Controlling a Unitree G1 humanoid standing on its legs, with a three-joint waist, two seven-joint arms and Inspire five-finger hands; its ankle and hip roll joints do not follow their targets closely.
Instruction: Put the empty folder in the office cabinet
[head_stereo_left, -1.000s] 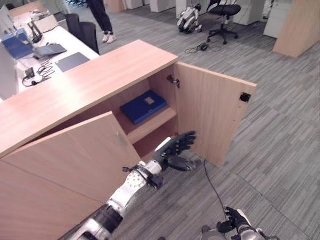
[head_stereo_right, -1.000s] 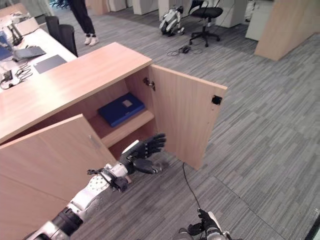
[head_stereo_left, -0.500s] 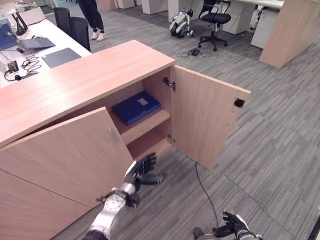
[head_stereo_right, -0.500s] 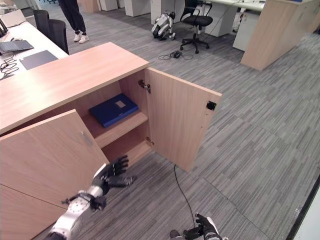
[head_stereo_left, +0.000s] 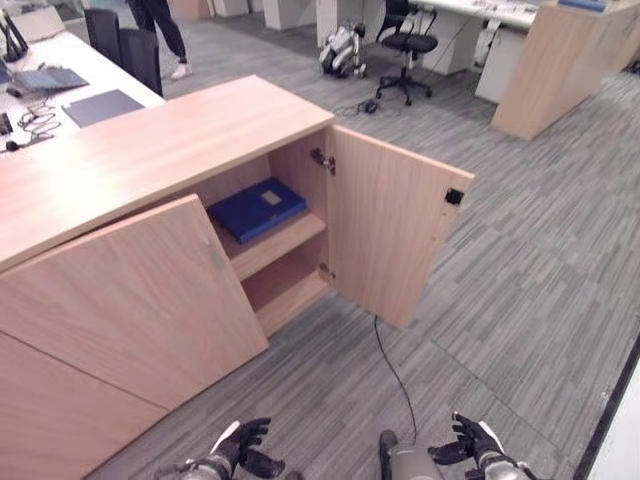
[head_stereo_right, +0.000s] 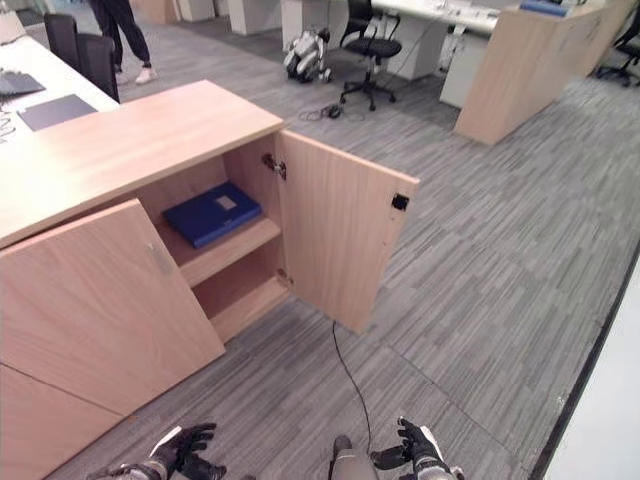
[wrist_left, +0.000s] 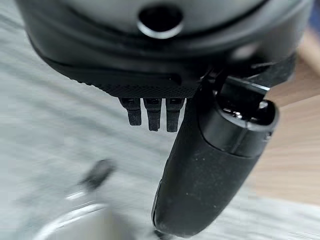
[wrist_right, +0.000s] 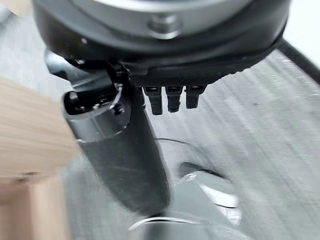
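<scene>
The blue folder (head_stereo_left: 258, 208) lies flat on the upper shelf inside the wooden office cabinet (head_stereo_left: 170, 140). Both cabinet doors stand open: the right door (head_stereo_left: 395, 225) swings wide, the left door (head_stereo_left: 130, 290) is ajar. My left hand (head_stereo_left: 238, 455) hangs low over the carpet in front of the cabinet, open and holding nothing, well away from the folder. Its thumb (wrist_left: 210, 165) shows over grey carpet. My right hand (head_stereo_left: 470, 445) is low at the right, open and bare, and its thumb (wrist_right: 120, 150) also shows above the floor.
Grey carpet stretches in front of and to the right of the cabinet. A desk (head_stereo_left: 60, 85) with a laptop stands at the far left in front of two black chairs (head_stereo_left: 120, 45). A person's legs (head_stereo_left: 160, 20), an office chair (head_stereo_left: 405, 45) and a wooden partition (head_stereo_left: 555, 60) stand far back.
My left hand has drawn back from the cabinet's open front and dropped down to the carpet. The whole picture has shifted, so the camera has turned to the right. The folder stays on the shelf.
</scene>
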